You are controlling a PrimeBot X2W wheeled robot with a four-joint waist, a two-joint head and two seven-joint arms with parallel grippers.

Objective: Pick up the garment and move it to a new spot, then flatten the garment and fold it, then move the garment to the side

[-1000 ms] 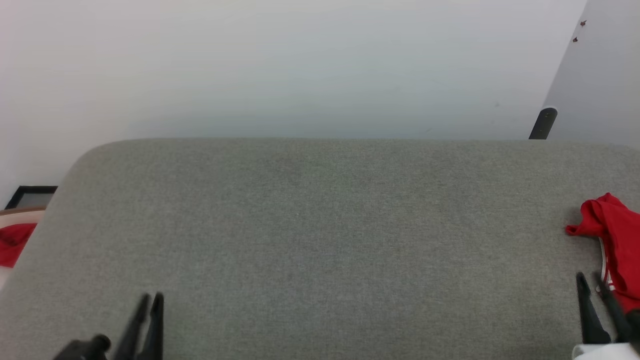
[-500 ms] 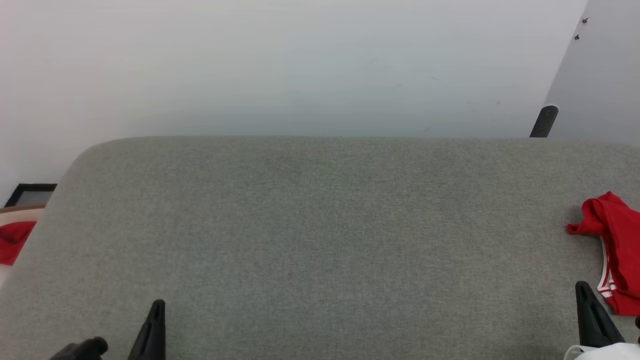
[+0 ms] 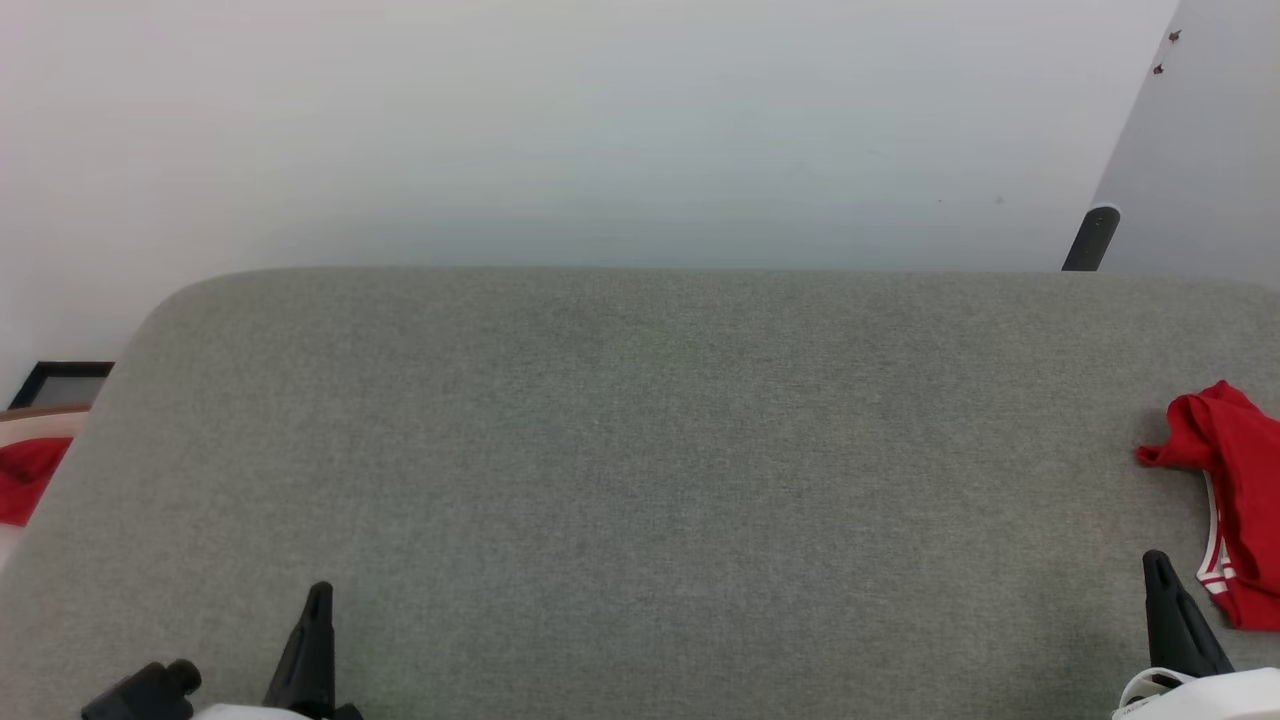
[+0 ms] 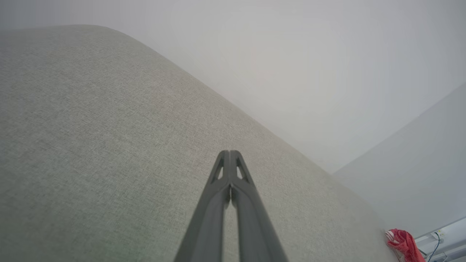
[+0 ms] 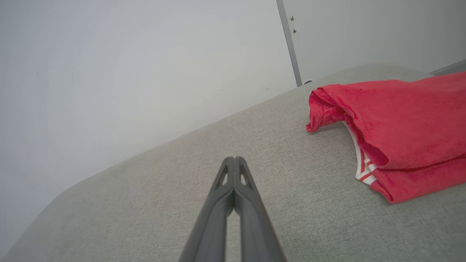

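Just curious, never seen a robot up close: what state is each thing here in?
garment: folded over, lying on the grey surface, not held
left end effector: shut, empty
right end effector: shut, empty, beside the garment, not touching it

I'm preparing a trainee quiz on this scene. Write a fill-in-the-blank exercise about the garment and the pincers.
1. The garment is mostly ___, with white striped trim.
2. In the head view it lies at the ___ edge of the grey fabric surface.
3. The left pincer and the right pincer are both ___, holding nothing.
Missing words: red; right; shut.
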